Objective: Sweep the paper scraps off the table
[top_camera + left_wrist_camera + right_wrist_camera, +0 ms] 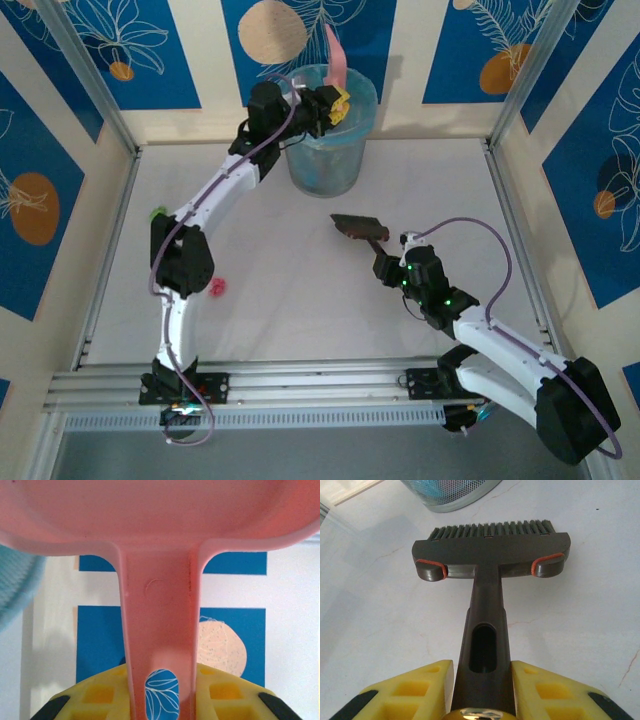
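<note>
The right pincer point(482, 685) grasps the brush point(490, 545), the left pincer point(160, 690) the dustpan point(155, 520) above the bin point(325, 160); seemingly two paper scraps point(218, 287) lie left of it, nearer the left arm point(215, 195).

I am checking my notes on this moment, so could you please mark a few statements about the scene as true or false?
1. The left gripper is shut on the handle of the pink dustpan. True.
2. The dustpan lies flat on the table. False: it is held up above the bin.
3. The right gripper holds a dark brush. True.
4. The table has no scraps on it. False: a green scrap and a red scrap lie on its left part.
</note>
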